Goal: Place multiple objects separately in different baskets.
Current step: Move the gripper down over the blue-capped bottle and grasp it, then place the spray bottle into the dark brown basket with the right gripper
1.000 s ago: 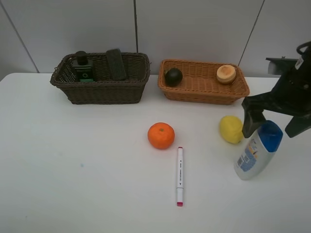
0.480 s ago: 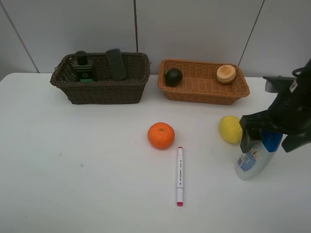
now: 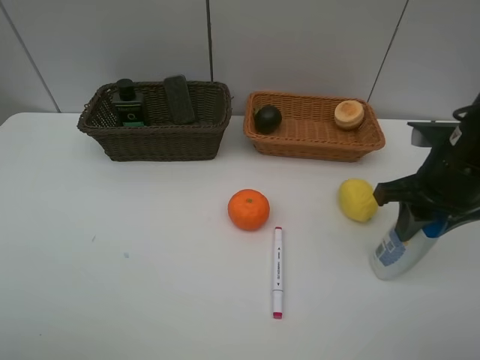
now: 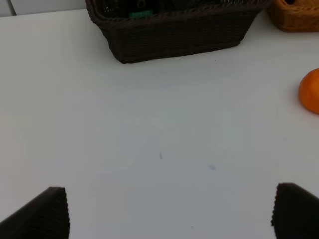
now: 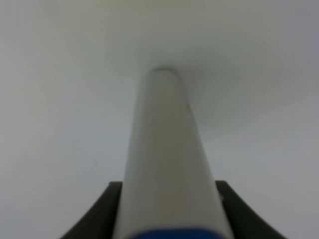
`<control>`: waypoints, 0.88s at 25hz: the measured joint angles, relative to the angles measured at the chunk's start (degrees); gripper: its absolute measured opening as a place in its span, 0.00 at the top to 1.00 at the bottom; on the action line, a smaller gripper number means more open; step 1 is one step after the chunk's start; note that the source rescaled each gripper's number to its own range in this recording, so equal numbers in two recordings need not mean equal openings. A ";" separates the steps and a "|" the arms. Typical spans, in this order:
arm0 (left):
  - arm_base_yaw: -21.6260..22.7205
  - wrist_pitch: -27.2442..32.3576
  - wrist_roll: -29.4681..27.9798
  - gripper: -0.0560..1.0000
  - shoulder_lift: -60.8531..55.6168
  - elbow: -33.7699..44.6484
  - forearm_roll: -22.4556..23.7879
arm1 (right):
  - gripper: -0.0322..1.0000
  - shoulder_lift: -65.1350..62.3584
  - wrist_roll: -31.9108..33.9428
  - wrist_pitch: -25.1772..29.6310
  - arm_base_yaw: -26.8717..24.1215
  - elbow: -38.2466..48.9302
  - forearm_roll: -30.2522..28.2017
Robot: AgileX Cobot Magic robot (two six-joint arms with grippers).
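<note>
Upright white bottle (image 3: 390,259) with blue cap (image 5: 169,233)

Dark brown basket (image 4: 179,35), orange (image 4: 311,92) apart on table (image 4: 149,124), pincer (image 4: 167,214) spread wide

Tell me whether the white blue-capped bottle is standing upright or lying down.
Standing upright: the white bottle rests on its base on the table, with fingers of the right gripper against both sides at its capped end.

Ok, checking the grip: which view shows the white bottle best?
Right wrist: the white bottle fills the frame, dark fingers against both its sides near the blue cap. Exterior high shows its lower body and label; the right arm hides most of the cap. Left wrist misses it.
</note>
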 joint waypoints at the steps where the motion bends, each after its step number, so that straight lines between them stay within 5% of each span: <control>1: 0.00 0.00 0.00 0.00 0.00 0.00 0.00 | 0.72 0.00 0.00 0.22 0.00 0.00 0.00; 8: 0.00 0.00 0.00 0.00 0.00 0.00 0.00 | 0.72 -2.32 0.00 5.48 0.00 -4.00 0.49; 22: 0.00 0.00 0.00 0.00 0.00 0.00 0.00 | 0.72 6.19 -1.81 10.73 4.00 -32.51 1.86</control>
